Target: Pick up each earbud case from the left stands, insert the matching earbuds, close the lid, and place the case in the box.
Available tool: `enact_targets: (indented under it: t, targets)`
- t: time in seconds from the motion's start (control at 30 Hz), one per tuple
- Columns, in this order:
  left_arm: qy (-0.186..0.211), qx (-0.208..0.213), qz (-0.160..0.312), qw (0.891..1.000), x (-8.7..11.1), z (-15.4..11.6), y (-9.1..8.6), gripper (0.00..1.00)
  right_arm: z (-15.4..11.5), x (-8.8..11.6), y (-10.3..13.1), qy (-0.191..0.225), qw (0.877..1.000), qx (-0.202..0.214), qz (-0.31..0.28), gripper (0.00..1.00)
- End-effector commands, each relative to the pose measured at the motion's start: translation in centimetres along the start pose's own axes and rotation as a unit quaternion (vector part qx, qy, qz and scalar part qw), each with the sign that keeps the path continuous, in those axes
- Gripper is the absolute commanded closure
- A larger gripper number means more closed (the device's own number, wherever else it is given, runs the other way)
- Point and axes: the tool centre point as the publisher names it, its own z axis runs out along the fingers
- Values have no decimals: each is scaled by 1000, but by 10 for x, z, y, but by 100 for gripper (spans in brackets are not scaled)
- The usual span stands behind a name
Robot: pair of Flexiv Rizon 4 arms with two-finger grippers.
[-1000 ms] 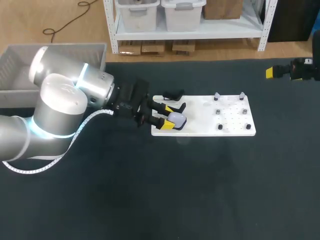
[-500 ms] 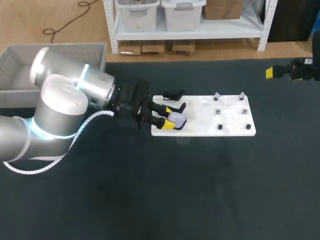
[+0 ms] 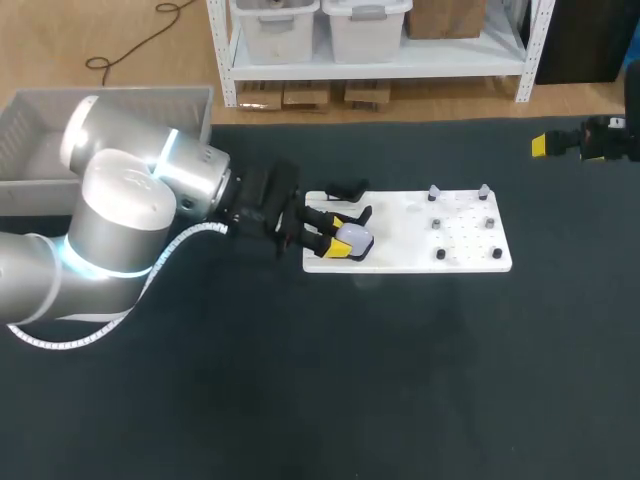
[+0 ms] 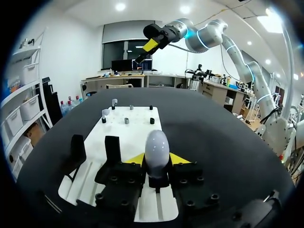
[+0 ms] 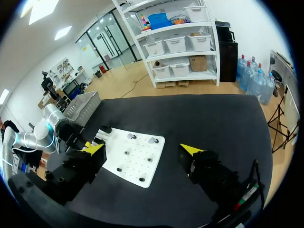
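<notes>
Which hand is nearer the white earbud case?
Left. The left hand is shut on the earbud case; the right hand hangs open far off, at the table edge.

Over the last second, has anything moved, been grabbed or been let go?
Nothing visibly changed. The left gripper stays shut on the white earbud case at the near end of the white board. The right gripper stays open, away from the board.

Earbud case (image 3: 355, 239): on the board's (image 3: 420, 240) left end, between my left gripper's (image 3: 337, 236) fingers.
Stand (image 3: 346, 187): behind it, at the board's edge.
Box (image 3: 40, 150): well left of the board.
</notes>
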Motion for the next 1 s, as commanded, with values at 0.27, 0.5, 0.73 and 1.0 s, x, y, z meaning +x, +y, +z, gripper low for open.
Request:
enact_targets:
  t: [0.27,0.5,0.73,1.0]
  targets:
    - [-45,-50,1,998,-26,-34,6,100,0,0,0,0,1000,0,0,0]
    - [-120,-81,7,989,-73,-65,2,100,0,0,0,0,1000,0,0,0]
    - [-160,-66,13,985,-98,-75,-11,100,0,0,0,0,1000,0,0,0]
    - [-178,-40,6,983,-114,-89,-25,100,0,0,0,0,1000,0,0,0]
